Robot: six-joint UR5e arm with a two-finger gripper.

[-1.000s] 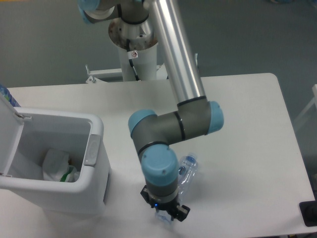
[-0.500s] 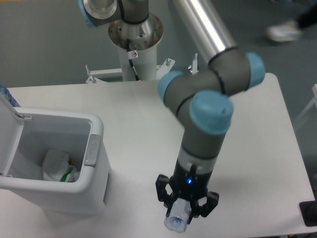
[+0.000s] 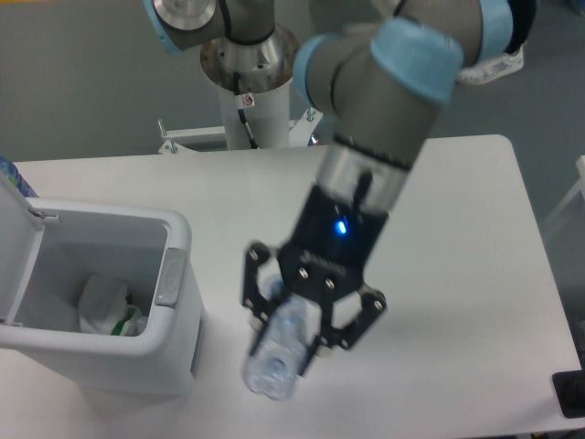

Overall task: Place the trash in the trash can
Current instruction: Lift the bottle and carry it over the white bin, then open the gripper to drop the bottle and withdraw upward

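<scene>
Raised since half a second ago and carried leftward toward the trash can (image 3: 178,315), with the clear plastic bottle (image 3: 277,352) still clamped; a second ago, low at the near table edge with the bottle lying on the surface.

Table (image 3: 457,238): white, rounded corners, bearing the trash can at its left side.

Arm (image 3: 393,110): grey links with light blue joint caps, descending from the upper right, blue indicator light lit on the wrist.

Trash can: white rectangular bin, lid (image 3: 14,247) swung up at the left edge, grey latch (image 3: 168,279) on the right rim, mouth open.

Gripper (image 3: 297,320): black, pointing down and toward the camera, jaws narrowed onto the bottle, one finger on each flank of its body.

Bottle: crushed, lifted clear of the table, upper part between the fingers, lower end projecting below and left of the fingertips; just right of the bin's outer wall, not above its mouth. Cap not discernible.

Crumpled paper wrapper (image 3: 108,306): white with green print, resting inside the bin on its floor.
</scene>
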